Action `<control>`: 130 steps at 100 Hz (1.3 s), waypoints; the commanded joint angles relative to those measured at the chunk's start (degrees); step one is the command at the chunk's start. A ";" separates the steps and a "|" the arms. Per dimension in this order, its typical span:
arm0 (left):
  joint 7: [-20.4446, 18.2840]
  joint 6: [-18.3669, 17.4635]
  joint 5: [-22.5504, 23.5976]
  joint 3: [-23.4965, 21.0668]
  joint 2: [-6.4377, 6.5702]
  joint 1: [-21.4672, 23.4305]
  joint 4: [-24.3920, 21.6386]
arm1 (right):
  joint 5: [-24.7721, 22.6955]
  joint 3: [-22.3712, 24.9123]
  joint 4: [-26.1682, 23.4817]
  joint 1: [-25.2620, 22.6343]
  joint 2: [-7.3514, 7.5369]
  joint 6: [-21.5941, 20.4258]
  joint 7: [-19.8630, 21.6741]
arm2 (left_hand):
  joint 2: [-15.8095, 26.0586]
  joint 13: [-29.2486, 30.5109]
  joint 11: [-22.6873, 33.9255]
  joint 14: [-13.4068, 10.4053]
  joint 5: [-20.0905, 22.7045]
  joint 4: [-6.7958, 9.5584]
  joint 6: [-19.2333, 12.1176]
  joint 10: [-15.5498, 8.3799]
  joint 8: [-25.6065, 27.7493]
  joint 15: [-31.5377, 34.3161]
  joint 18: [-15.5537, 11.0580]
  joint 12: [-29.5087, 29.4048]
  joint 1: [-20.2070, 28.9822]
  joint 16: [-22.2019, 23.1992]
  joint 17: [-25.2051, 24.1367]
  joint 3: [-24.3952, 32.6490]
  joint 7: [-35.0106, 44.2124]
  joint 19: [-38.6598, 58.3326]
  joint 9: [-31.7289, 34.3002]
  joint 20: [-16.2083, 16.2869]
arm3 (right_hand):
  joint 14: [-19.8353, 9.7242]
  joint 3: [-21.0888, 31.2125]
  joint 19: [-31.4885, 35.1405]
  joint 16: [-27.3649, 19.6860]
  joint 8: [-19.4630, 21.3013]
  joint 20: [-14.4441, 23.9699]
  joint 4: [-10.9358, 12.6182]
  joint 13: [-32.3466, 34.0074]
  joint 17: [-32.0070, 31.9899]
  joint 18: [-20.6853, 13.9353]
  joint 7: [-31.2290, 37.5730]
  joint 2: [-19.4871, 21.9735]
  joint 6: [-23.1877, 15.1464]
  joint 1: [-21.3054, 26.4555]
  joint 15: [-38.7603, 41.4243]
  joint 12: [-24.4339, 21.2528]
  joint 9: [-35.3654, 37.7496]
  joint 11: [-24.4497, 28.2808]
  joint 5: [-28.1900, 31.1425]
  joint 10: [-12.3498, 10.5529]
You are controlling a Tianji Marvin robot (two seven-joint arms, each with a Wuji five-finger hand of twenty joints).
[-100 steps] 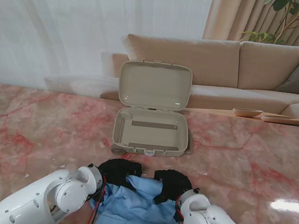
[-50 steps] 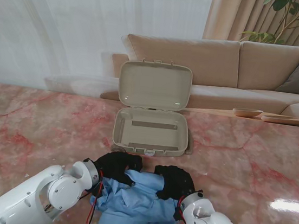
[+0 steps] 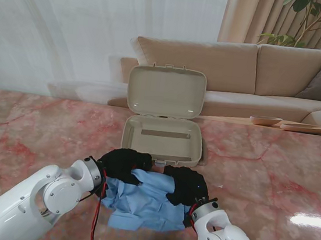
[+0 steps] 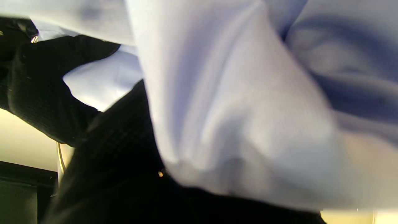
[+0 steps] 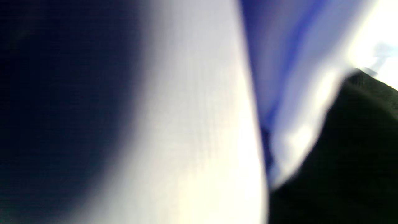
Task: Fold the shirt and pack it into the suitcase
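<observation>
A light blue shirt [image 3: 141, 202], folded into a rumpled bundle, hangs between my two black-gloved hands just above the table, close to me. My left hand [image 3: 123, 163] is shut on its left far corner and my right hand [image 3: 186, 185] is shut on its right far corner. The beige suitcase [image 3: 161, 140] lies open right beyond the hands, lid standing up, inside bare. Blue cloth [image 4: 236, 102] fills the left wrist view with dark fingers [image 4: 46, 90] curled against it. The right wrist view is blurred cloth [image 5: 199, 124] and a glove.
The pink marble table [image 3: 41, 134] spreads wide on both sides. A beige sofa [image 3: 260, 73] stands behind the table, with shallow dishes [image 3: 289, 124] at the far right edge and a plant [image 3: 313, 21] in the corner.
Both hands have lifted the shirt up off the table, with only a little movement sideways or forward. The bundle has lifted and drawn together.
</observation>
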 commanded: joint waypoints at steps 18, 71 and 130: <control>-0.04 -1.61 -1.38 -1.90 0.16 -1.97 -0.59 | -0.11 -0.71 -1.13 2.16 -0.71 1.09 -1.34 | -2.13 4.39 3.12 -3.49 1.80 6.26 -1.49 -0.31 0.69 2.76 -2.25 2.62 3.34 1.21 2.88 11.08 1.87 4.20 2.95 0.32 | -5.14 8.13 1.72 2.02 0.19 -2.18 3.58 4.03 0.12 1.33 2.97 -1.92 -3.83 7.39 4.12 1.50 2.58 3.03 2.17 0.95; -4.23 0.93 -3.89 -4.99 0.28 -6.64 -3.72 | -0.40 -1.21 -2.67 8.10 -1.40 3.92 -1.88 | -4.46 5.92 2.69 -2.13 9.87 5.71 -5.13 1.80 -2.65 2.22 0.11 4.74 3.87 2.14 4.27 14.22 4.75 2.82 4.66 3.82 | -5.15 8.44 41.18 2.10 0.64 48.18 3.57 4.03 13.14 -16.00 3.11 -1.45 -4.35 7.76 4.02 2.19 2.01 2.86 2.39 1.07; -7.11 6.08 -13.78 -3.93 -0.64 -15.79 1.29 | 4.38 -1.92 -4.44 15.95 -1.82 7.86 4.18 | -4.06 5.55 2.80 -1.79 9.71 5.61 -6.69 2.12 -2.08 3.42 0.47 6.90 4.11 2.41 4.02 14.64 6.60 3.27 4.23 5.37 | -4.60 8.68 40.86 1.67 2.52 49.11 3.63 4.06 13.20 -15.60 3.54 -1.14 -6.16 8.39 3.73 2.87 0.98 3.50 3.32 1.23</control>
